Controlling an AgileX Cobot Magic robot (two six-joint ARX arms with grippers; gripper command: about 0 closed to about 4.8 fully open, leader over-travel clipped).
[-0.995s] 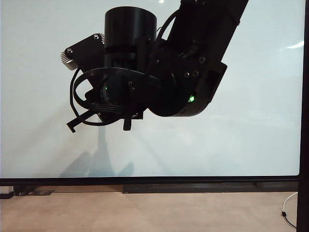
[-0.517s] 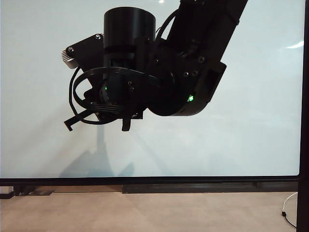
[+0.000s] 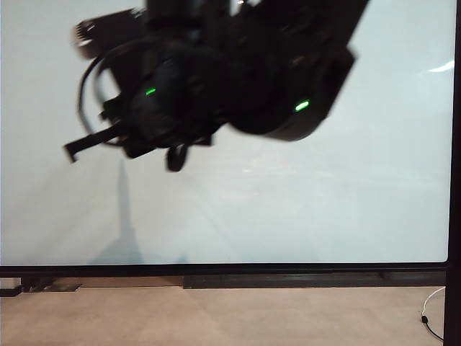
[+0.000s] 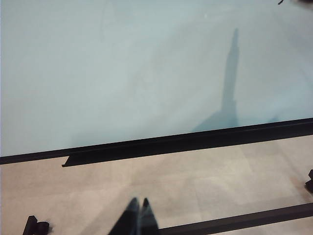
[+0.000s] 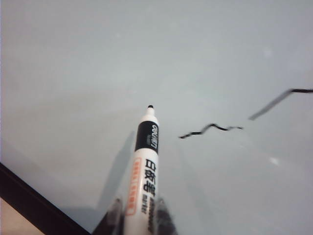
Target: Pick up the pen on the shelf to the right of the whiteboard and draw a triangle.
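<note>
The whiteboard fills most of the exterior view. My right arm hangs blurred in front of its upper part, and its wrist hides the fingers there. In the right wrist view my right gripper is shut on the pen, a white barrel with a black band. The pen's dark tip points at the board. Of the triangle only a wavy stroke and an angled stroke show, beside the tip. My left gripper is shut and empty, low over the beige surface in front of the whiteboard.
A black shelf ledge runs under the board and also shows in the left wrist view. Beige surface lies below. A white cable lies at the lower right. The black frame edges the board's right side.
My right arm has swung up and to the left across the board with the pen still held, and is now blurred. Its shadow on the board has shifted left and grown thinner.
</note>
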